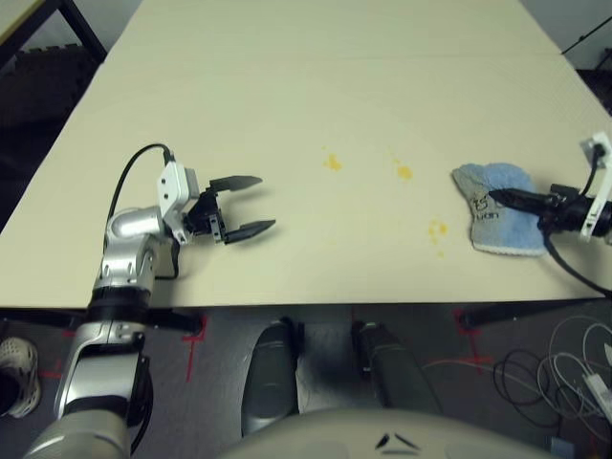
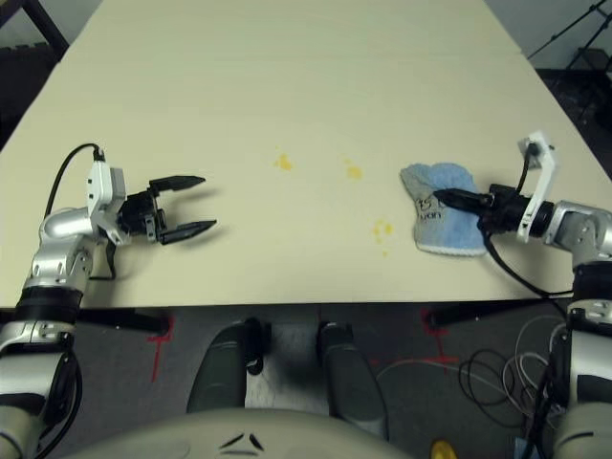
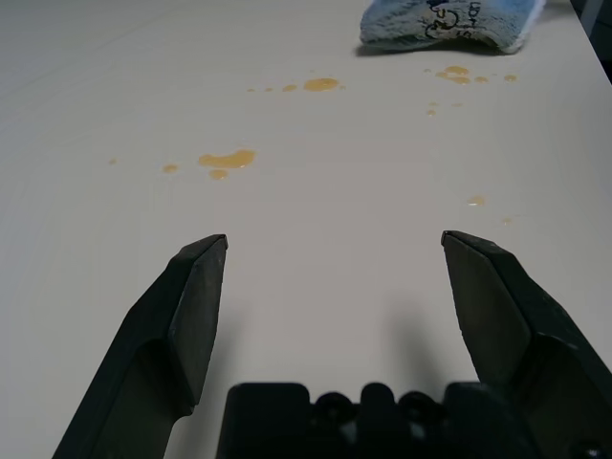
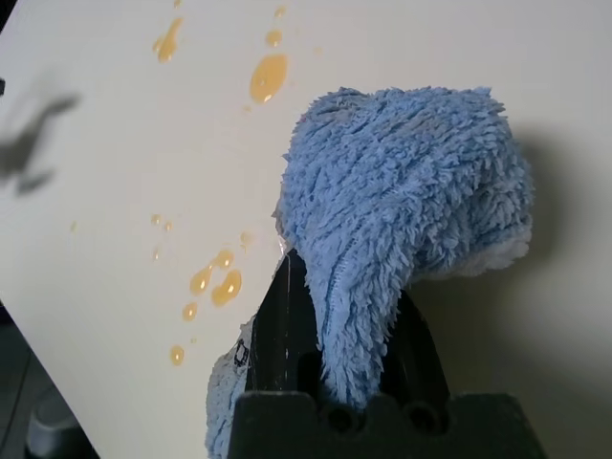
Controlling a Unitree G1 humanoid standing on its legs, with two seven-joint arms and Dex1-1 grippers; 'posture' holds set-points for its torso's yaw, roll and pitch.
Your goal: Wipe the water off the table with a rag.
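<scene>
We have the rag pinched in the right gripper, fingers pressed together on a fold of the terry, near the tabletop's right edge. It bunches over the fingers, with part resting on the table. The water is three yellow-orange patches around mid-table, the nearest just beside the rag. The left gripper sits spread and empty near the front-left edge. For a good wipe, we think the cloth needs to go flat on the surface, with the fingers pressing it down rather than dragging a bunched lump. Sweep left through the nearest splotch first, then the other two. Risk: smearing if contact is light.
</scene>
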